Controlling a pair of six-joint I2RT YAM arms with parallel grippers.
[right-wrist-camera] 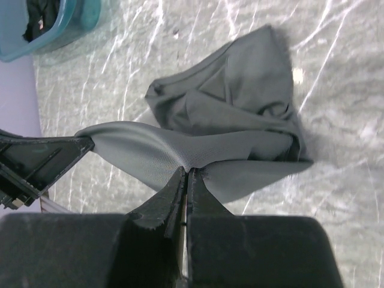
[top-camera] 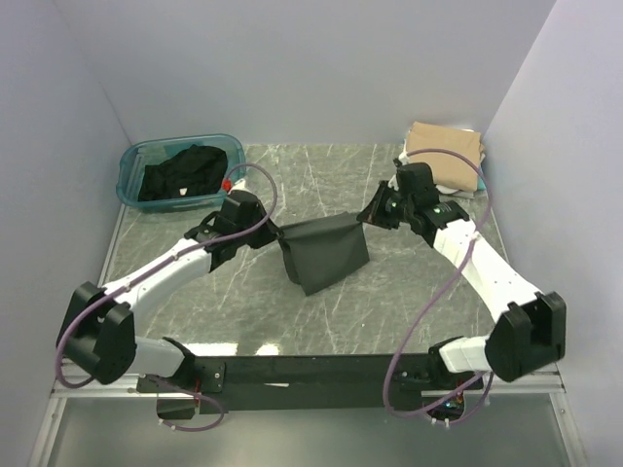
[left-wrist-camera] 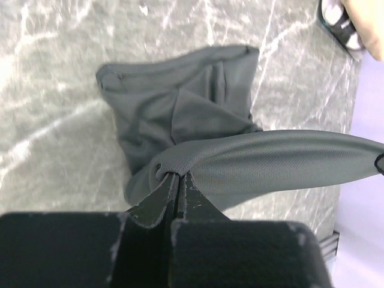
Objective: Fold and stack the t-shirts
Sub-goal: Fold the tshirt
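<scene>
Left pincer (left-wrist-camera: 174,180) clenched on charcoal t-shirt (top-camera: 326,255) edge; right pincer (right-wrist-camera: 187,174) clenched on same edge, cloth taut between

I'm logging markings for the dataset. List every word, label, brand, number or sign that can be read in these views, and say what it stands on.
No readable text in any view.
Dark grey t-shirt: plain, no print or tag showing.
Folded tan t-shirt: plain.
Black t-shirt: no print visible.
Teal plastic tub: no label showing.
</scene>
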